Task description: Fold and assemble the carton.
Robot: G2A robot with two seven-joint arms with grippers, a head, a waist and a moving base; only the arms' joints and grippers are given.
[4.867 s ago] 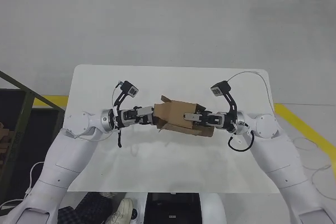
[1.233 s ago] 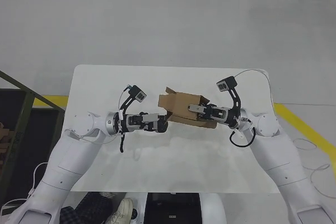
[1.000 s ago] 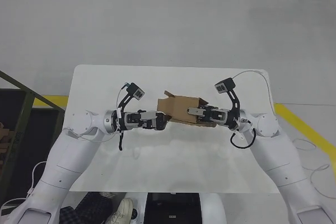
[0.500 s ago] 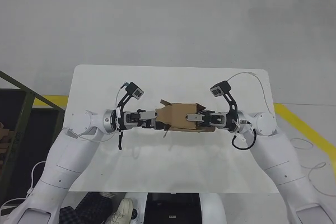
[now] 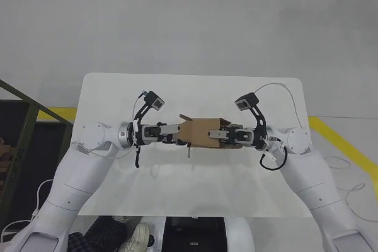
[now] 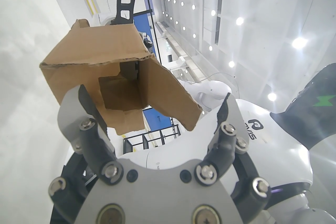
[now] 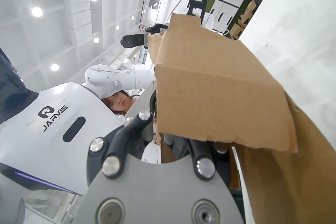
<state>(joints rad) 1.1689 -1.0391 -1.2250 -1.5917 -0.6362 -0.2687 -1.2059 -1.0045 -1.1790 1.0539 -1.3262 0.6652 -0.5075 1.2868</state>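
A brown carton (image 5: 200, 130) is on its side in the air above the middle of the white table (image 5: 113, 94), held between my two arms. My right gripper (image 5: 218, 134) is shut on the carton's wall at one end, one finger lying on the outside; in the right wrist view the carton (image 7: 215, 93) hides the fingertips of that gripper (image 7: 170, 138). My left gripper (image 5: 176, 131) is open at the other end. In the left wrist view the carton (image 6: 94, 51) shows its open mouth, and a loose flap (image 6: 168, 96) hangs between the spread fingers (image 6: 84, 101) of the left gripper (image 6: 153, 107).
A dark rack (image 5: 6, 145) with more cardboard stands off the table's left side. A yellow line (image 5: 340, 142) runs on the floor to the right. Bare table surface lies in front of and behind the carton.
The right gripper has hardly moved and still holds the carton above the table's middle. The left gripper has shifted a little and stays open at the carton's open end.
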